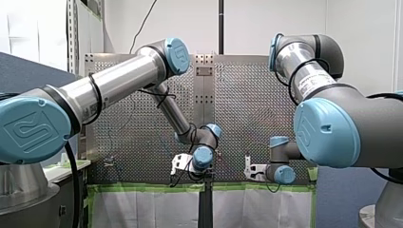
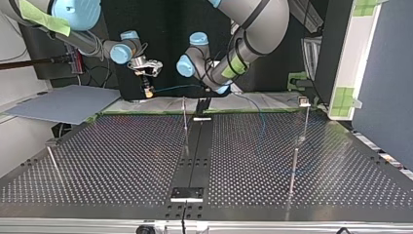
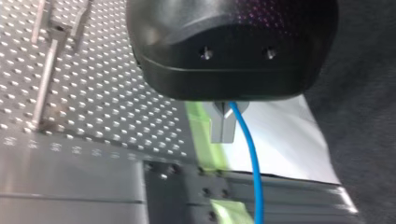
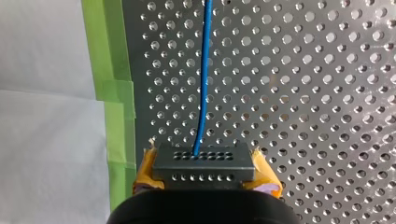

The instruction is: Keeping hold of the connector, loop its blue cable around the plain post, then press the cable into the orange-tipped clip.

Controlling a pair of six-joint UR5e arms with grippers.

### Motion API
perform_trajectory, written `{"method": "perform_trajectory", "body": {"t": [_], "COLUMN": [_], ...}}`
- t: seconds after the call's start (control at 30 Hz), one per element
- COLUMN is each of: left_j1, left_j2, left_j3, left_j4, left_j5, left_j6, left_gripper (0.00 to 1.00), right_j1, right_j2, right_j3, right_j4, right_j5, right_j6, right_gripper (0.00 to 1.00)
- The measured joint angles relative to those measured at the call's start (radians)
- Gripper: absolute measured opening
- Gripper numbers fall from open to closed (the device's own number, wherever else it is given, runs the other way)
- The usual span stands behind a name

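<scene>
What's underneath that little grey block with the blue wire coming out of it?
The perforated table, edged with green tape, lies below the connector; its blue cable runs out above the holes. The patch directly under the connector is covered by it.

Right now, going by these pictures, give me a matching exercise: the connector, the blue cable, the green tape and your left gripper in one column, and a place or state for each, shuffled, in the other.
Column one
1. connector
2. blue cable
3. green tape
4. my left gripper

Column two
A. runs along the edge of the perforated table
B. metal fingers closed on the cable, past the table's edge
C. held between the yellow pads of my right gripper
D. leaves the connector and passes over the table's holes

Pairs: 1-C, 2-D, 3-A, 4-B
</scene>
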Motion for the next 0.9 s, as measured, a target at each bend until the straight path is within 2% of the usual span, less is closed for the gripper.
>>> {"method": "perform_trajectory", "body": {"t": [0.23, 0.5, 0.9], "left_j1": [-0.004, -0.015, -0.032], "left_j2": [0.023, 0.027, 0.028], "left_j3": [0.001, 0.001, 0.001], "left_j4": [0.067, 0.141, 0.168], "left_j5": [-0.007, -0.046, -0.078], "left_j6": [-0.001, -0.009, -0.018], "left_gripper": [0.0, 0.0, 0.0], "right_j1": [-0.005, -0.009, -0.015], "right_j2": [0.0, 0.0, 0.0], "right_j3": [-0.014, -0.028, -0.044], "right_j4": [0.003, 0.009, 0.019], "right_j5": [-0.001, -0.001, -0.002], "right_j6": [0.001, 0.001, 0.007], "right_gripper": [0.0, 0.0, 0.0]}}
